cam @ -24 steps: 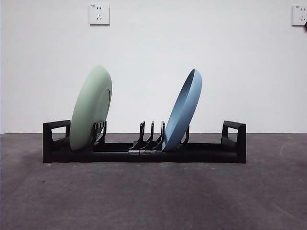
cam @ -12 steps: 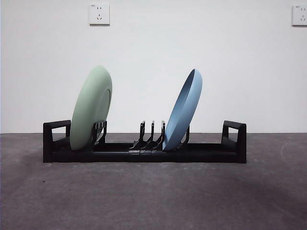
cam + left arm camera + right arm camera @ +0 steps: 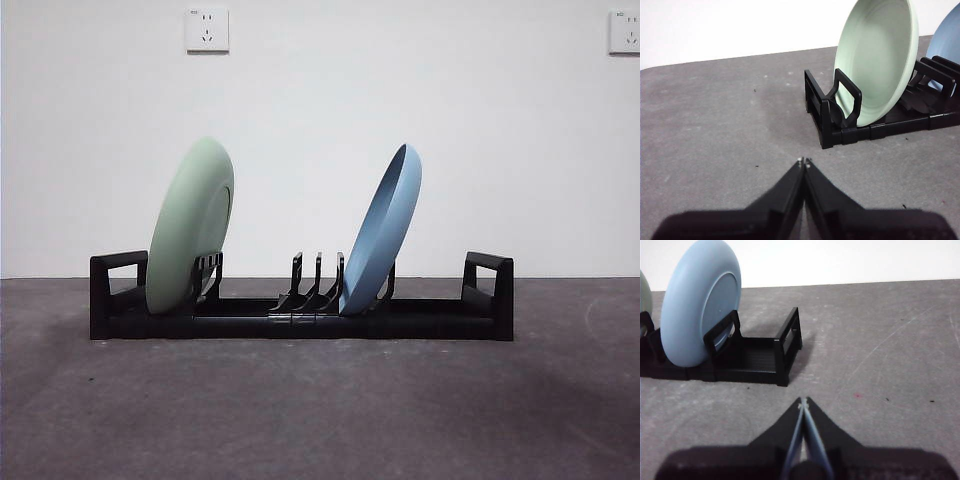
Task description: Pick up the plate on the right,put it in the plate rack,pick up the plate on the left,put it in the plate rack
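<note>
The black plate rack point(image 3: 300, 318) stands across the middle of the table. A pale green plate point(image 3: 190, 226) leans on edge in its left slots, and a blue plate point(image 3: 382, 230) leans on edge right of the middle prongs. The left wrist view shows my left gripper point(image 3: 803, 161) shut and holding nothing, well short of the rack's left handle point(image 3: 847, 95) and the green plate point(image 3: 875, 55). In the right wrist view my right gripper point(image 3: 803, 401) is shut and holding nothing, back from the rack's right end point(image 3: 787, 342) and the blue plate point(image 3: 700, 305). Neither gripper shows in the front view.
Grey tabletop point(image 3: 320, 410) spreads in front of the rack. A white wall with two sockets point(image 3: 206, 29) stands behind it.
A dark tip at the top right corner of the front view has gone out of sight. The plates and rack have not moved.
</note>
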